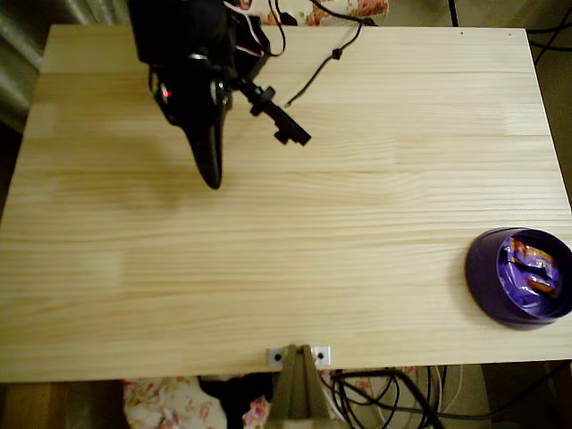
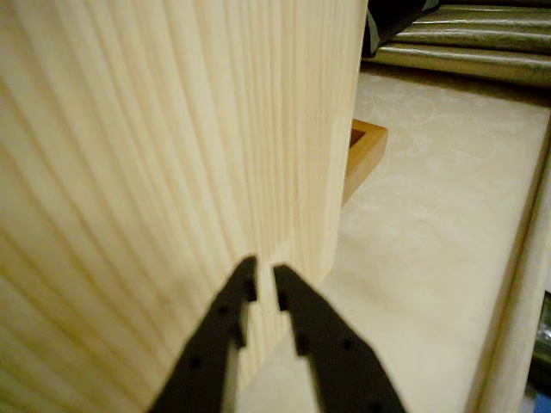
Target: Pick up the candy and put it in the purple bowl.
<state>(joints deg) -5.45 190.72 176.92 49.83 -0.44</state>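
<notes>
The purple bowl [image 1: 487, 277] stands at the table's right edge, near the front, in the overhead view. Inside it lies the candy [image 1: 533, 271], shiny purple wrapping with orange patches; I cannot tell whether it is one piece or more. My gripper [image 1: 212, 179] hangs over the far left part of the table, a long way from the bowl, its black tip pointing toward the front. In the wrist view the gripper [image 2: 264, 286] has its black fingers [image 2: 225, 331] almost touching, with only a thin slit and nothing between them, above bare pale wood.
The pale wooden table [image 1: 295, 250] is bare between arm and bowl. Black cables [image 1: 322, 67] trail across the far edge by the arm's base. A metal bracket [image 1: 298, 356] sits at the front edge. Past the table's edge the wrist view shows beige floor and a wooden frame [image 2: 365, 153].
</notes>
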